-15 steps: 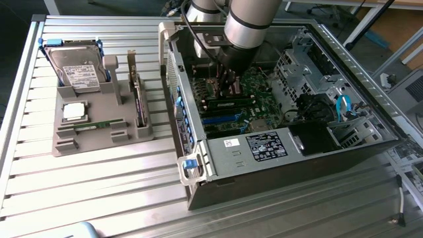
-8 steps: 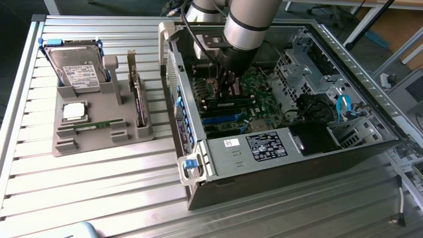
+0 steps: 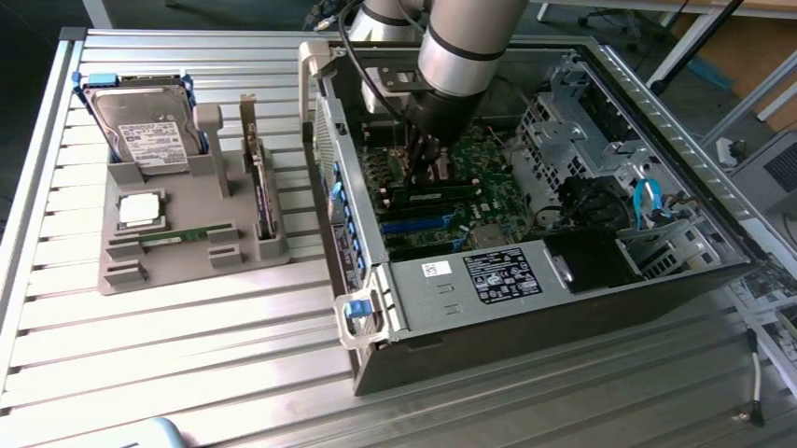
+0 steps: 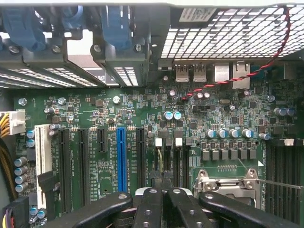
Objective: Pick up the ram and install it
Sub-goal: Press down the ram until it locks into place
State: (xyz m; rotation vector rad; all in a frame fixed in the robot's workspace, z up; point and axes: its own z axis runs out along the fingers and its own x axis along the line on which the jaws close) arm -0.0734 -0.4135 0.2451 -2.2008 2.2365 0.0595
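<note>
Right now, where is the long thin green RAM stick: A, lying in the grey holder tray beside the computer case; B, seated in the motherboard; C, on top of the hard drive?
A: the long thin green RAM stick lies in the grey holder tray, below the square silver processor chip.

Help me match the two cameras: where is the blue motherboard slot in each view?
Exterior view: the blue slot lies inside the open case, just beneath the pincer.
Wrist view: the blue slot stands among black slots, near the pincer.
Shared landmark: the green motherboard.
</note>
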